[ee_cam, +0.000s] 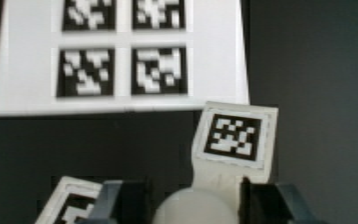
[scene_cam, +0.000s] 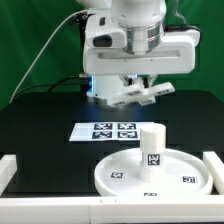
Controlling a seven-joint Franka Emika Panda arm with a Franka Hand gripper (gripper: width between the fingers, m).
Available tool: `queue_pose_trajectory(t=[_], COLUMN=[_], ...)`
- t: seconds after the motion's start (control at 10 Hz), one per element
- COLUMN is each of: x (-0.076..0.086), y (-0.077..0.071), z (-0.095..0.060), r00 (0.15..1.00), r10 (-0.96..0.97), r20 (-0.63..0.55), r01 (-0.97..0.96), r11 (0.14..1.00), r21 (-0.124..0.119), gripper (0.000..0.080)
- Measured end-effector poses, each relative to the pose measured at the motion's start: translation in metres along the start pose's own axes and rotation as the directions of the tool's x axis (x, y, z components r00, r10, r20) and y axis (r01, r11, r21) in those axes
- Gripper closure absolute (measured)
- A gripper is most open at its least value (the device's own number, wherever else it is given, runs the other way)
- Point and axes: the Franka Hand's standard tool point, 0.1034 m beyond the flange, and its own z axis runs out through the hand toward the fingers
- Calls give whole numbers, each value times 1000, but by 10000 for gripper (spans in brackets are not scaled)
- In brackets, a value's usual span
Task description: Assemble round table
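Round table disc (scene_cam: pixel 125 165) is lying at the tabletop's (scene_cam: pixel 40 120) edge nearest the exterior camera, carrying the post (scene_cam: pixel 152 145) (upright, near centre). Gripper (ee_cam: pixel 197 202) is clamping the cross piece (ee_cam: pixel 234 135), jaws nearly closed.

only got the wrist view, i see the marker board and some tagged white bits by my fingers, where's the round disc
Observer: The round disc lies flat near the table's front edge in the exterior view, just in front of the marker board.
Operator: and the post
Observer: The post stands upright on the disc, about at its middle.
Operator: so where am i relative to that
Observer: The gripper is beyond the marker board, away from the disc. It holds the cross piece, which appears lifted off the table.
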Motion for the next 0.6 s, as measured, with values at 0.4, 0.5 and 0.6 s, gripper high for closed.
queue_pose_trajectory(t=[0.4, 0.5, 0.6], x=[5, 14, 25], y=[22, 47, 68], z=[-8, -17, -21], r00=[969, 948, 912], r10=[-66, -110, -136], r20=[-237, -298, -386], r01=[74, 129, 171], r11=[997, 991, 984], r21=[24, 43, 56], gripper=[576, 576, 576])
